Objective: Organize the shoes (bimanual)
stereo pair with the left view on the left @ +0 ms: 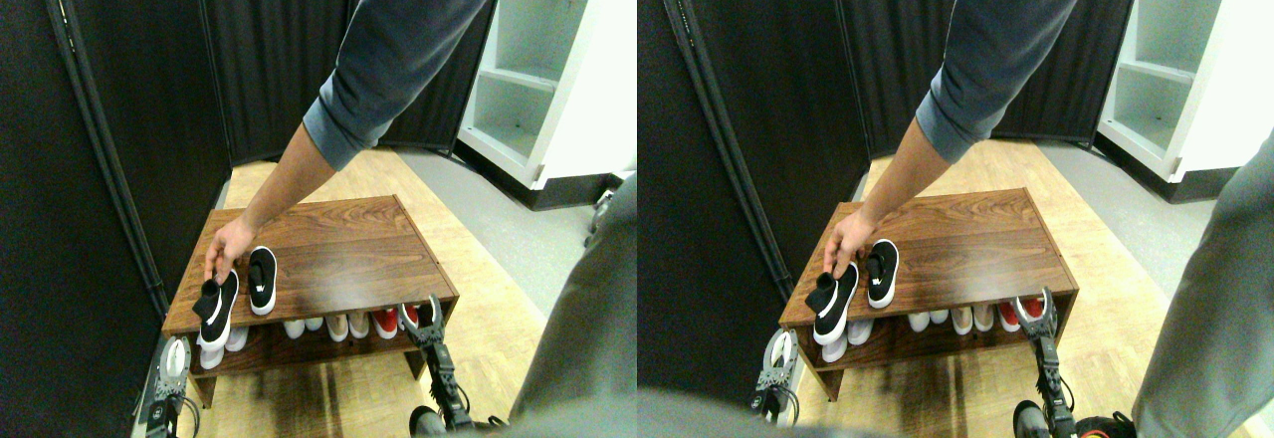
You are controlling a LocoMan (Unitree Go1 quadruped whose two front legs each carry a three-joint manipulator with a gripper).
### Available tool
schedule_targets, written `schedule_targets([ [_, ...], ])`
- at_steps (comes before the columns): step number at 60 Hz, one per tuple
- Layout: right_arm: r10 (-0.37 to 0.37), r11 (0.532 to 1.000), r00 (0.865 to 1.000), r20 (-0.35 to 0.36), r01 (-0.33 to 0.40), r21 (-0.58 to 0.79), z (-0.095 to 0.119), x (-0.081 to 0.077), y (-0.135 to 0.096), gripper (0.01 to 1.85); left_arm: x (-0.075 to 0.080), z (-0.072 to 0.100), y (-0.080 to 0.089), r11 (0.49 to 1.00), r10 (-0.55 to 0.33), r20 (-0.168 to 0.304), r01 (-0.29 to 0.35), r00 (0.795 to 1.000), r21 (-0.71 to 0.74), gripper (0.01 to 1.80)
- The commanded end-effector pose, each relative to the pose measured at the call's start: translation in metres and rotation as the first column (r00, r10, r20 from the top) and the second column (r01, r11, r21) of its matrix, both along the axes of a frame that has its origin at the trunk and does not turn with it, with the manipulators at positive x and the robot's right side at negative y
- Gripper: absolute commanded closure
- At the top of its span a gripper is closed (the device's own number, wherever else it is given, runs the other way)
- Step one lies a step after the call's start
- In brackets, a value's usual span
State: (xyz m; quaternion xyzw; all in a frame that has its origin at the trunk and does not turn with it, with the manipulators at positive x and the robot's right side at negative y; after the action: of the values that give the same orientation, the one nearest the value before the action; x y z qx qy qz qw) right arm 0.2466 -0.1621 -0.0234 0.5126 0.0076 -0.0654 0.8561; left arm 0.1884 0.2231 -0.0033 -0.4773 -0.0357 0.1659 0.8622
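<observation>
Black canvas-like uppers over white rubber soles are shown on the two shoes in the stereo pair view, the only view given. The left shoe (215, 309) lies at the front left edge of the wooden bench (343, 244), its toe overhanging the lip and its heel raised, with a person's hand (225, 249) resting on its collar; the right shoe (262, 279) is set just beside it, flat on the top and pointing toward the robot. Below, on the lower shelf, white and beige shoes (328, 327) and a red shoe (386, 323) are lined up. The left gripper (171, 366) is seen low beside the bench's left leg, and whether it is spread or closed cannot be told. The right gripper (424, 317) is raised at the bench's front right corner with its jaws spread and nothing between them. The shoes are judged light and small, with soft collapsible uppers and stiff, grippy soles; a hold across the heel collar or sole edge would likely be firmer than one on the toe fabric.
</observation>
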Motion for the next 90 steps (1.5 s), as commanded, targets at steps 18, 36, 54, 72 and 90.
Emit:
schedule_targets([
  [18, 0.012, 1.000, 1.000, 0.020, -0.012, -0.023, 0.007, 0.006, 0.001, 1.35, -0.018, 0.008, -0.019, 0.989, 0.058, -0.031, -0.062, 0.998, -0.132, 1.03],
  [36, 0.036, 0.999, 0.999, 0.023, -0.035, -0.027, 0.012, 0.009, 0.007, 1.33, -0.013, -0.001, -0.030, 0.960, -0.005, -0.127, -0.031, 0.992, -0.277, 0.32],
  [54, 0.034, 0.999, 0.999, 0.023, -0.033, -0.033, 0.011, 0.009, 0.003, 1.31, 0.029, -0.039, -0.022, 0.930, 0.009, -0.114, -0.050, 0.993, -0.363, 0.33],
  [72, 0.038, 0.999, 0.999, 0.027, -0.038, 0.003, 0.015, 0.007, 0.002, 1.32, 0.066, -0.071, -0.020, 0.924, -0.001, -0.086, -0.032, 0.996, -0.380, 0.39],
  [90, 0.036, 0.999, 0.999, 0.017, -0.035, -0.024, 0.015, 0.001, -0.001, 1.33, 0.084, -0.071, -0.019, 0.936, -0.038, -0.086, 0.006, 0.996, -0.351, 0.49],
])
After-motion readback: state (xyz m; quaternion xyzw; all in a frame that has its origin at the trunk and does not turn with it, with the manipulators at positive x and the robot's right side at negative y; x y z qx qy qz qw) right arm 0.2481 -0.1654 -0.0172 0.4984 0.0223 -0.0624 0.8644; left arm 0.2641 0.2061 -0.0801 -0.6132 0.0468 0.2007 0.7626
